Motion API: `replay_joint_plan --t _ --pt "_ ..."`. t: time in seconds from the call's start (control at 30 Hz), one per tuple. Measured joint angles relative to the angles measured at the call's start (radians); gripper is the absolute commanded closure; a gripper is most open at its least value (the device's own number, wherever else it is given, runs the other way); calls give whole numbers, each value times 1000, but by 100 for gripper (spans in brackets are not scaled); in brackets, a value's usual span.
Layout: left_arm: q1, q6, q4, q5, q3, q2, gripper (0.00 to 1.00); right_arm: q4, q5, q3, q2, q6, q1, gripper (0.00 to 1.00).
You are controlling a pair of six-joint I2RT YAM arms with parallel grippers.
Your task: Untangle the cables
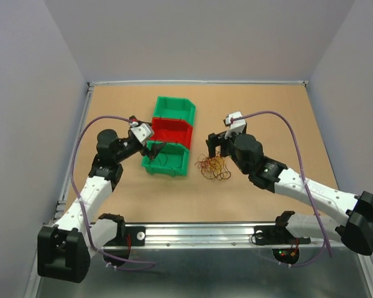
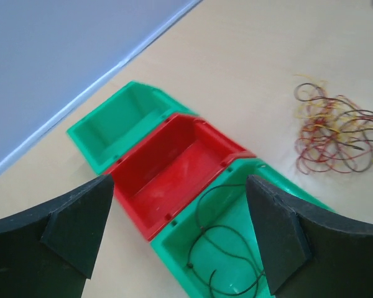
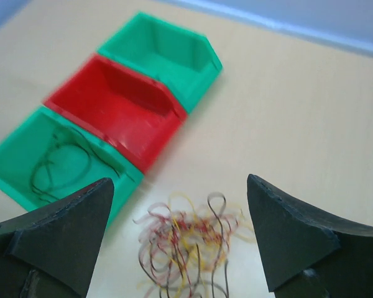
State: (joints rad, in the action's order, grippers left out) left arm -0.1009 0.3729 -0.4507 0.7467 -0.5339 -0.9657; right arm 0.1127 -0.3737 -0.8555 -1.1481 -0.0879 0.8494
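Right of the red bin (image 1: 172, 131): cables (image 1: 214, 167) lie in one loose heap on the table (image 1: 267, 112), with red, yellow and dark strands looped through each other.
Near-side green bin (image 1: 168, 162): touches the red bin on its near side; one dark cable (image 2: 227, 254) is coiled alone inside.
Left gripper (image 1: 153, 149): jaws spread wide, nothing between them, above the near-side green bin.
Right gripper (image 1: 215, 148): jaws spread wide, nothing held, well above the heap, right of the red bin.
Handling: judged very light, limp and springy. A pulled strand will likely drag its neighbours or slip from the pads. Take one strand at an outlying loop on the heap's edge, not in the dense middle.
Left wrist view: shows part of the dark cable's coil, which the top view barely resolves.
Right wrist view: shows separate loops in the heap, but it is blurred and strand ends cannot be told.
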Motion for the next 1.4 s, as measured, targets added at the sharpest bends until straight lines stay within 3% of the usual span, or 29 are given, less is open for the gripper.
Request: replay_joint_plan --t 0.2,0.27,0.33,0.47,0.6,0.67,0.73,0.87,0.9,1.23,1.3,1.4 --pt "-332 104 56 -36 -165 -118 2 -83 -198 152 31 -102 0 7" --pt "-393 116 61 -45 -262 -203 12 -131 -278 153 64 -150 -1 6" --pt "-435 117 57 -79 -369 -319 14 -159 -346 154 112 -199 -1 4" --pt "-466 57 18 -167 -418 -469 14 -190 -431 145 137 -285 -1 0" --pt "-476 -45 18 -196 -406 -571 14 -254 -468 82 57 -356 -1 0" --pt "-480 -64 23 -207 -406 -600 14 -264 -479 48 10 -377 -1 15" --pt "-489 -80 33 -208 -406 -634 14 -269 -485 43 -5 -391 -1 22" --pt "-505 -94 44 -195 -412 -677 16 -291 -496 44 4 -423 -1 24" --pt "-508 -95 45 -188 -417 -689 17 -293 -501 47 16 -426 -1 21" --pt "-513 -156 92 -108 -512 -827 21 -306 -575 152 262 -459 -1 23" --pt "-513 -166 110 -93 -523 -841 24 -306 -577 164 294 -459 -1 24" --pt "-514 -175 147 -64 -544 -860 38 -306 -578 174 311 -457 -1 25"
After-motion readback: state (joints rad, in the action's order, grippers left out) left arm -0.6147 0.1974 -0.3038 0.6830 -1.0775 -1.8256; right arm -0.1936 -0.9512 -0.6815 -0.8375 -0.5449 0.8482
